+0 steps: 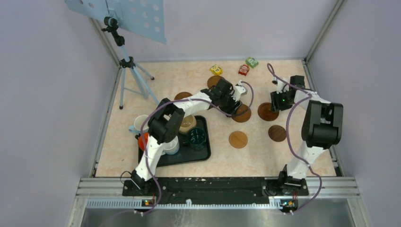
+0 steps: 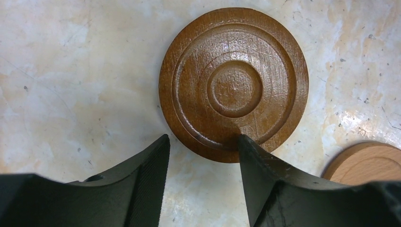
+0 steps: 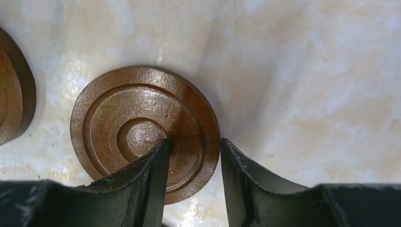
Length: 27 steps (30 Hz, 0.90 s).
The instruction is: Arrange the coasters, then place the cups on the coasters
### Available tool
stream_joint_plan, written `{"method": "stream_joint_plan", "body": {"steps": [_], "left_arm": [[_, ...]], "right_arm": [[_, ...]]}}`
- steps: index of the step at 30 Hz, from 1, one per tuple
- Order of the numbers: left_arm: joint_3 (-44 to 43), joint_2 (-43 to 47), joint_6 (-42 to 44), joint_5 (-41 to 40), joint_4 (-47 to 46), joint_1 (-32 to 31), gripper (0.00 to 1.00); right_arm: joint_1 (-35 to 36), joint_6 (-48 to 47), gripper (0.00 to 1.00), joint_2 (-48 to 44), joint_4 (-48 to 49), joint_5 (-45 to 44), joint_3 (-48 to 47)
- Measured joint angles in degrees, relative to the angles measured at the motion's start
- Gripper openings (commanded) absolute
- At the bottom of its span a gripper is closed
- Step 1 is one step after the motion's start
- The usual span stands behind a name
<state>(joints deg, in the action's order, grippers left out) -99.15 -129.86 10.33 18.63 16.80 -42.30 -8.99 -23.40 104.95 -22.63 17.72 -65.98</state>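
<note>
Several round brown coasters lie on the marbled table: two far ones (image 1: 213, 80) (image 1: 182, 96), two in the middle (image 1: 242, 113) (image 1: 267, 111) and two nearer ones (image 1: 238, 139) (image 1: 277, 133). My left gripper (image 2: 203, 142) hangs open over the near rim of one coaster (image 2: 233, 82), its right finger (image 2: 257, 165) overlapping that rim. My right gripper (image 3: 195, 143) is open astride the right rim of a darker coaster (image 3: 127, 118). Its left finger (image 3: 151, 175) is over the disc and the other is just outside it. The cups, beige (image 1: 187, 124), dark green (image 1: 196, 137), orange (image 1: 143, 140) and white (image 1: 141, 124), stand at the black tray.
The black tray (image 1: 201, 156) lies at the near left under the left arm. Small yellow (image 1: 216, 70), red (image 1: 244, 70) and green (image 1: 251, 62) blocks sit at the far edge. A tripod (image 1: 130, 75) stands at the far left. A lighter coaster (image 2: 366, 163) lies beside the left gripper.
</note>
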Motion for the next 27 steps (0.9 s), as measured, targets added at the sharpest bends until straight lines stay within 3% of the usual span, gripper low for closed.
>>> {"method": "stream_joint_plan", "body": {"steps": [5,8,16,27], "left_arm": [[0.1,0.7,-0.1,0.0,2.2,0.0,0.78],[0.1,1.7,0.0,0.9,4.7,0.0,0.81],[4.3,9.6,2.0,5.8,8.7,-0.3,0.78],[14.2,12.2,4.9,6.6,10.6,-6.8,0.76]], "right_arm": [[-1.1,0.6,0.6,-1.5,-5.2,2.1,-0.3],[-3.1,0.6,0.62,-3.6,-9.4,4.9,-2.6],[-6.8,-7.5,0.55,-11.2,-17.5,8.8,-5.9],[-6.9,-15.3,0.53,-11.5,-21.0,8.3,5.1]]}}
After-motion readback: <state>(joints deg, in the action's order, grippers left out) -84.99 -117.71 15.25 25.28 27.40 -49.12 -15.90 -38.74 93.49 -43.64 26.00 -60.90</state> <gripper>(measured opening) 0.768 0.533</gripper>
